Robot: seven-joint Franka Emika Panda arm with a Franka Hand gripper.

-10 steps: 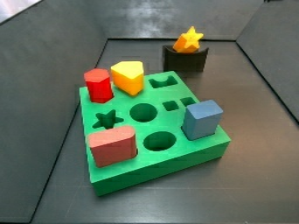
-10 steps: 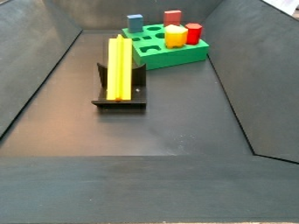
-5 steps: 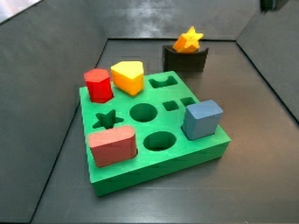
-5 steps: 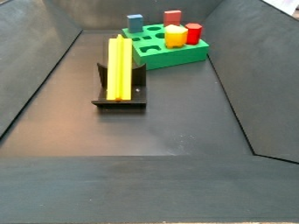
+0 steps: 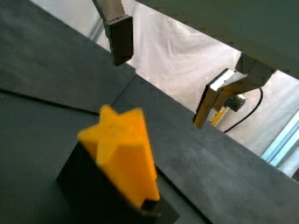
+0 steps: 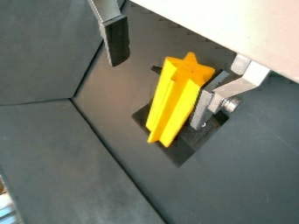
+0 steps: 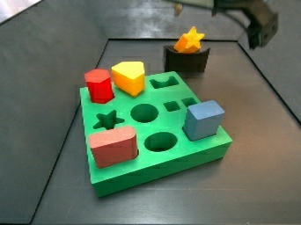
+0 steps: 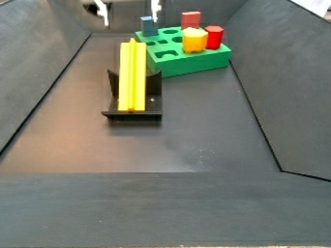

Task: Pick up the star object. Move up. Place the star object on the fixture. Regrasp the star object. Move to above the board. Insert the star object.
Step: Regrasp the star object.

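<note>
the star object lies along the top of the fixture, its long yellow ridges running away from the near edge of the dark floor, and in a side view its star-shaped end pokes up above the fixture's black block. the claw hangs above the fixture with its fingers spread wide and nothing between them; in one wrist view one dark-padded finger stands well off to one side of the star object, and the other finger sits just beside it on the far side, whether touching or not i cannot tell. in a wrist view the star's end face points up toward the camera with the fixture dark beneath it. in a side view the arm leans in above and beyond the fixture. the board sits close to the fixture, with a red hexagonal block, a yellow wedge block, a blue block and a red block standing in it, and its star-shaped hole is open.
</note>
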